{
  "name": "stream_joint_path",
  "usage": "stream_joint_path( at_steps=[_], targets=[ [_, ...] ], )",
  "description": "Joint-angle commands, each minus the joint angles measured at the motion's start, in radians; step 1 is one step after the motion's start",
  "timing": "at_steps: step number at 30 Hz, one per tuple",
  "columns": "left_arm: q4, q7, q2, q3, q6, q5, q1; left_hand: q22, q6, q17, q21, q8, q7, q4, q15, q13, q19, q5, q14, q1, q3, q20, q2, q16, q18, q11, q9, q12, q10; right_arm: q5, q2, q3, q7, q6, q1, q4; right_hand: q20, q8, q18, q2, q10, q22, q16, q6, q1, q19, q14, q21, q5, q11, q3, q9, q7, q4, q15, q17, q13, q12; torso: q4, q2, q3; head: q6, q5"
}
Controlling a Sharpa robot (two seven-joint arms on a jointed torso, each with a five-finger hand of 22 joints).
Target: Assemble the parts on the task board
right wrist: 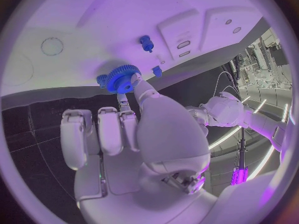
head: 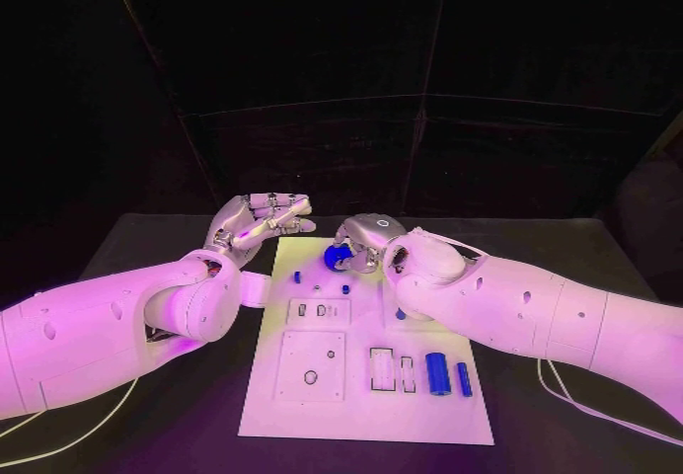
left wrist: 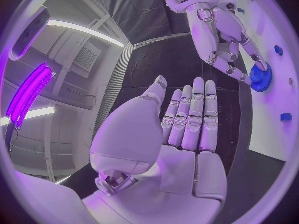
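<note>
The left hand (head: pixel 258 223) hovers just off the far left corner of the task board (head: pixel 363 415), above the black table (head: pixel 142 242), its fingers (left wrist: pixel 190 117) straight, close together and holding nothing. On the board's far end, small blue pegs (head: pixel 321 287) stand near the left half. Just beside them, at the far edge, the right hand (head: pixel 373 240) pinches a blue gear (head: pixel 338 257) between thumb and a fingertip; whether the gear touches the board's surface cannot be told. Near the board's right edge, toward the near end, two blue cylinders (head: pixel 448 373) lie side by side next to rectangular slots (head: pixel 393 369).
</note>
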Motion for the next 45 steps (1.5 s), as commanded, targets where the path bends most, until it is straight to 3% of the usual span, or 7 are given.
stream_joint_path(
  at_steps=[1, 16, 22, 27, 35, 39, 45],
  targets=[
    [0.001, 0.006, 0.001, 0.001, 0.010, -0.006, 0.002, -0.001, 0.004, 0.001, -0.007, -0.007, 0.002, -0.004, 0.004, -0.002, 0.006, 0.005, 0.000, 0.002, 0.000, 0.003, 0.005, -0.006, 0.005, 0.004, -0.001, -0.004, 0.004, -0.007, 0.004, 0.000, 0.006, 0.035, -0.001, -0.004, -0.007, -0.001, -0.006, 0.003, 0.030, 0.227, -0.005, 0.030, -0.007, 0.072, 0.032, 0.003, 0.002, -0.004, 0.005, 0.002, -0.026, -0.001, -0.008, -0.001, 0.140, -0.001, -0.0006, -0.001, -0.0004, -0.002, 0.000],
    [0.000, 0.006, 0.001, 0.001, 0.009, -0.006, 0.002, -0.001, 0.004, 0.001, -0.007, -0.007, 0.002, -0.005, 0.004, -0.002, 0.005, 0.005, 0.000, 0.002, 0.000, 0.003, 0.005, -0.007, 0.005, 0.004, -0.001, -0.004, 0.005, -0.007, 0.014, 0.000, 0.002, 0.043, -0.006, -0.026, 0.003, -0.052, -0.006, -0.026, 0.016, 0.225, -0.007, -0.029, -0.052, 0.071, 0.031, 0.003, -0.013, 0.014, -0.007, -0.004, -0.006, 0.016, 0.006, -0.009, 0.122, -0.019, -0.0010, -0.001, -0.0001, -0.006, 0.000],
    [0.000, 0.005, 0.000, 0.001, 0.008, -0.006, 0.002, -0.002, 0.004, 0.001, -0.008, -0.008, 0.002, -0.005, 0.004, -0.002, 0.005, 0.005, -0.001, 0.001, 0.000, 0.003, 0.005, -0.008, 0.005, 0.004, -0.001, -0.005, 0.005, -0.002, 0.014, 0.000, -0.007, 0.056, -0.006, -0.030, 0.018, -0.106, -0.005, -0.039, 0.004, 0.223, -0.008, -0.093, -0.147, 0.069, 0.029, 0.001, -0.042, 0.027, -0.072, -0.001, 0.006, 0.091, 0.019, -0.017, 0.107, -0.034, -0.0001, -0.001, -0.0001, -0.005, -0.001],
    [0.000, 0.004, 0.000, 0.001, 0.007, -0.006, 0.002, -0.002, 0.004, 0.001, -0.008, -0.008, 0.003, -0.005, 0.004, -0.002, 0.005, 0.005, -0.001, 0.001, -0.001, 0.003, 0.005, -0.008, 0.005, 0.004, -0.001, -0.005, 0.005, 0.011, 0.012, 0.000, -0.011, 0.086, -0.006, -0.032, 0.022, -0.116, -0.006, -0.021, 0.004, 0.226, -0.004, -0.084, -0.218, 0.071, 0.029, 0.002, 0.023, 0.031, -0.139, 0.003, 0.010, 0.174, 0.023, -0.015, 0.110, -0.033, -0.0007, -0.001, 0.0002, -0.006, -0.001],
    [-0.001, 0.002, 0.000, 0.001, 0.009, -0.006, 0.002, -0.002, 0.004, 0.001, -0.009, -0.008, 0.003, -0.006, 0.005, -0.002, 0.004, 0.005, -0.002, 0.001, -0.001, 0.004, 0.005, -0.009, 0.005, 0.004, -0.001, -0.006, 0.005, 0.024, 0.009, 0.000, -0.013, 0.102, -0.006, -0.033, 0.022, -0.115, -0.006, 0.007, 0.010, 0.228, 0.000, -0.060, -0.222, 0.073, 0.030, 0.003, 0.051, 0.028, -0.180, 0.006, 0.006, 0.215, 0.021, -0.010, 0.120, -0.026, -0.0004, -0.001, 0.0001, -0.006, -0.001],
    [-0.002, 0.001, 0.000, 0.001, 0.010, -0.006, 0.002, -0.002, 0.004, 0.001, -0.009, -0.008, 0.003, -0.006, 0.005, -0.002, 0.004, 0.005, -0.002, 0.001, -0.001, 0.004, 0.005, -0.009, 0.005, 0.004, -0.001, -0.006, 0.005, 0.026, 0.006, 0.000, -0.015, 0.065, -0.006, -0.032, 0.021, -0.116, -0.006, 0.015, 0.012, 0.229, 0.002, -0.057, -0.208, 0.074, 0.030, 0.003, 0.064, 0.028, -0.184, 0.006, 0.006, 0.213, 0.020, -0.009, 0.122, -0.024, -0.0006, -0.001, 0.0000, -0.006, -0.001],
    [-0.003, 0.001, -0.001, 0.001, 0.013, -0.006, 0.002, -0.003, 0.004, 0.002, -0.010, -0.010, 0.003, -0.007, 0.005, -0.002, 0.004, 0.005, -0.002, 0.002, 0.000, 0.004, 0.006, -0.010, 0.005, 0.005, -0.002, -0.007, 0.004, 0.042, -0.020, 0.000, 0.040, -0.089, -0.007, -0.013, 0.021, -0.129, -0.007, 0.013, 0.017, 0.232, 0.004, -0.066, -0.161, 0.076, 0.031, 0.005, 0.080, 0.030, -0.196, 0.002, 0.008, 0.192, 0.021, -0.007, 0.131, -0.018, -0.0002, -0.002, 0.0006, -0.002, -0.001]
  ],
)
